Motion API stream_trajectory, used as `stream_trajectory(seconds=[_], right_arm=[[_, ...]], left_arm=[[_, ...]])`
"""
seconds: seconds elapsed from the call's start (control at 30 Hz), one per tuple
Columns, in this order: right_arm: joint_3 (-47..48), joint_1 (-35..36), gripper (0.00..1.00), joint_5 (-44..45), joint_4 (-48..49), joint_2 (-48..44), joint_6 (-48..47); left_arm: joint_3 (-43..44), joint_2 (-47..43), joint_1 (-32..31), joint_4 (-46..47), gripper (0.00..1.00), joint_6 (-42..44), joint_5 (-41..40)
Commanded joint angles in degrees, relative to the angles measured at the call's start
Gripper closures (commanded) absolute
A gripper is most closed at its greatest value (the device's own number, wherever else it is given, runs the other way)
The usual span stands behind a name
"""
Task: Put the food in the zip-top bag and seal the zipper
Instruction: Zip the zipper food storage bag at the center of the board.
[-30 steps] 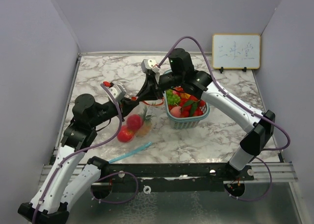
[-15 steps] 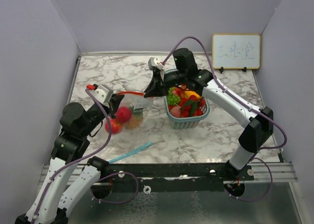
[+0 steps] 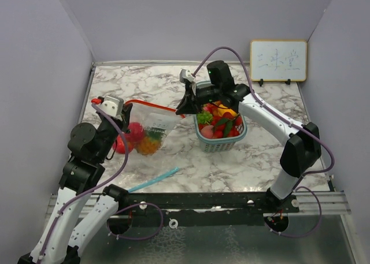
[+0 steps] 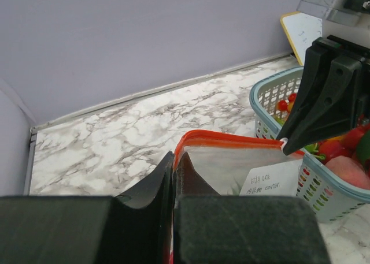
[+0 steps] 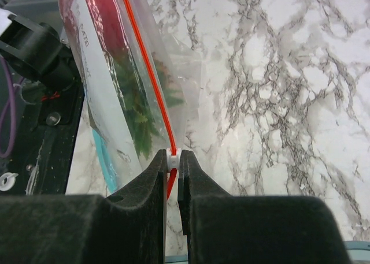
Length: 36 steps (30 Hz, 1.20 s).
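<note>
A clear zip-top bag (image 3: 151,124) with an orange zipper strip hangs stretched between my two grippers above the marble table. It holds red and orange toy food (image 3: 136,138) and leafy greens (image 5: 139,119). My left gripper (image 3: 122,105) is shut on the bag's left top corner (image 4: 176,160). My right gripper (image 3: 180,109) is shut on the white zipper slider (image 5: 172,158) at the bag's right end. More toy food (image 3: 218,121) (strawberries, peppers, greens, a peach) lies in the teal mesh basket (image 3: 219,142).
A light-blue strip (image 3: 153,179) lies on the table near the front edge. A small whiteboard (image 3: 278,60) stands at the back right. Grey walls close in the table on three sides. The basket (image 4: 277,96) sits just right of the bag.
My left gripper has pulled the bag's corner left and back. My right gripper has slid slightly right. The bag now hangs stretched taut, and the food inside has shifted left.
</note>
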Motion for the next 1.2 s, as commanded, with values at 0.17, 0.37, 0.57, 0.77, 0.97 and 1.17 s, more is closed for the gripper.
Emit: stream_trajectory(seconds=[0.17,0.37,0.57,0.77,0.97,1.17], right_arm=[[-3.46,-1.57,0.99,8.68,-1.29,-0.79,0.42],[-3.09,-1.56,0.99,13.58,-1.2,-0.98,2.21],[-2.18,-1.56,0.99,19.92,-1.73,-0.85,3.66],[-2.09,-1.57,0.62,19.5,0.75,-2.64,6.74],[-2.22,-1.56,0.01,22.34,10.03,-7.52,20.33],[-5.1,-1.51,0.01,19.97,13.13,-12.06,28.27]], left_arm=[[0.99,0.98,0.29,9.44,1.0,0.13,-7.13],[-0.1,1.01,0.29,10.74,1.0,-0.06,-8.02],[-0.81,1.92,0.29,11.81,1.0,-0.04,-8.3],[-1.75,3.12,0.29,14.07,1.0,-0.48,-8.24],[-3.29,8.32,0.27,23.7,1.0,-2.64,-11.52],[-1.61,21.72,1.0,40.48,1.0,-1.47,-26.85]])
